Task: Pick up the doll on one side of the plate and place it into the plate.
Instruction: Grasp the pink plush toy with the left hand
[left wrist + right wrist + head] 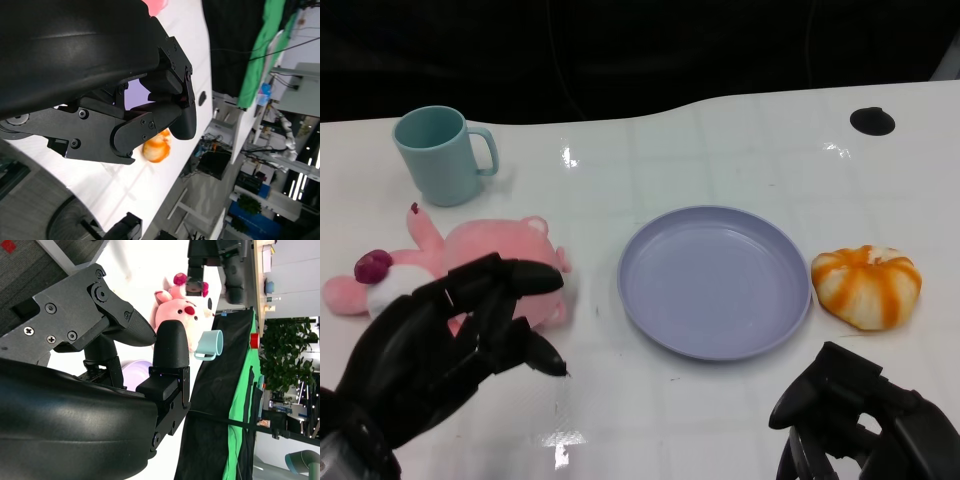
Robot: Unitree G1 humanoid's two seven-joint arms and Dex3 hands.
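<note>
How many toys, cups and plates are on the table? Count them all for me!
Soft toys: 2, the pink doll and the orange-and-white striped pumpkin plush
Cups: 1, the teal mug
Plates: 1, the lavender plate
Total: 4

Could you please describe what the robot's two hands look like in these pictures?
Both are matte black, many-fingered mechanical hands. The left robot hand has jointed plastic fingers with rounded glossy tips. The right robot hand looks the same. The wrist views show a smooth rounded black shell, flat black linkage plates and small silver screw heads.
</note>
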